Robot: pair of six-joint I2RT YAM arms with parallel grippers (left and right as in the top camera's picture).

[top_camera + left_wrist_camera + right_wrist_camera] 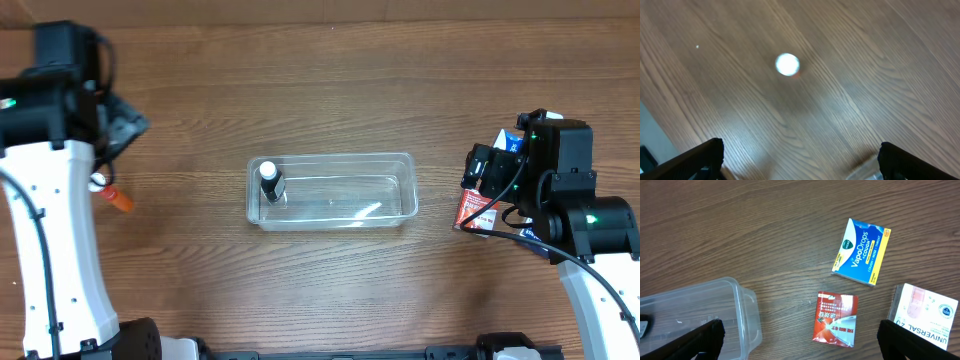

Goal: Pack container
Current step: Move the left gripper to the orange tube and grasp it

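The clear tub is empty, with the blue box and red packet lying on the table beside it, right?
Not empty: the overhead view shows a small white-capped bottle inside the tub, at one end. The blue box and red packet do lie on the table beside it.

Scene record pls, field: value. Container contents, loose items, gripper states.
container: clear tub, mid-table
inside: one white-capped bottle, at one short end
loose, robot's right: red packet, blue VapoDrops box, white box
loose, robot's left: orange item
left gripper: open, empty
right gripper: open, empty
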